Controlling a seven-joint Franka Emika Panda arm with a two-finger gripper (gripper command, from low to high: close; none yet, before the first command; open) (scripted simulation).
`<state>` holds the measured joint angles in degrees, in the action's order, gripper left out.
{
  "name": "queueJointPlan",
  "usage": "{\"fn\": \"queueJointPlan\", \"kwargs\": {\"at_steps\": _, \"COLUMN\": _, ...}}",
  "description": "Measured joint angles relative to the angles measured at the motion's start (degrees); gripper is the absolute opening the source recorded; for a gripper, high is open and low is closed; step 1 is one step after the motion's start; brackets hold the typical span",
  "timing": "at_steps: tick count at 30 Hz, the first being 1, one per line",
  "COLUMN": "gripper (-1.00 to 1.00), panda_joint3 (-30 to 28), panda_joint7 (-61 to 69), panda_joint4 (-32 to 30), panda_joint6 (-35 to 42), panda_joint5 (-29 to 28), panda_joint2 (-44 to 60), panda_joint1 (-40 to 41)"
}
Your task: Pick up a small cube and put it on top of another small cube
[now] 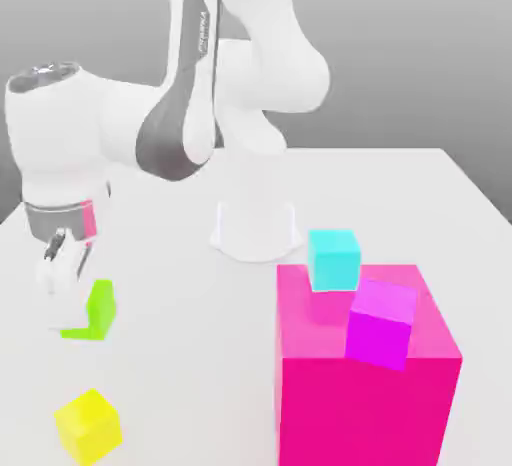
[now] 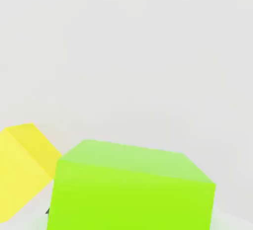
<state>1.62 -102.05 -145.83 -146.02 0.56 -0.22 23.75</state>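
Note:
The small lime-green cube [image 1: 92,312] lies on the white table near the exterior view's left edge. My gripper [image 1: 60,264] is down at it, with a finger covering much of its left side; I cannot tell whether it touches the cube. In the hand view the lime-green cube [image 2: 133,189] is very near, with a yellow small cube [image 2: 20,170] beside it. That yellow cube [image 1: 88,424] rests on the table in front of the green one. A cyan small cube [image 1: 333,259] sits on the back edge of the big hot-pink block [image 1: 340,404].
A magenta cube [image 1: 381,324] also rests on the pink block. The robot's white base [image 1: 255,226] stands at the middle back of the table [image 1: 200,374].

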Motion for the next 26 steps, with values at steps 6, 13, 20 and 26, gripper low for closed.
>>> {"fn": "queueJointPlan", "kwargs": {"at_steps": 6, "gripper": -1.00, "panda_joint3": 5.8, "panda_joint7": -3.2, "panda_joint4": 12.4, "panda_joint6": 14.4, "panda_joint5": 0.4, "panda_joint2": -2.1, "panda_joint1": -11.3}}
{"fn": "queueJointPlan", "kwargs": {"at_steps": 13, "gripper": -1.00, "panda_joint3": 11.5, "panda_joint7": -7.0, "panda_joint4": 24.6, "panda_joint6": 28.0, "panda_joint5": 0.5, "panda_joint2": -3.3, "panda_joint1": -22.6}}
{"fn": "queueJointPlan", "kwargs": {"at_steps": 20, "gripper": 1.00, "panda_joint3": 11.7, "panda_joint7": -7.7, "panda_joint4": 21.5, "panda_joint6": 22.7, "panda_joint5": -0.1, "panda_joint2": -0.9, "panda_joint1": -22.8}}
{"fn": "queueJointPlan", "kwargs": {"at_steps": 26, "gripper": 1.00, "panda_joint3": 11.7, "panda_joint7": -7.4, "panda_joint4": 25.0, "panda_joint6": 28.4, "panda_joint5": 0.3, "panda_joint2": -3.1, "panda_joint1": -22.6}}
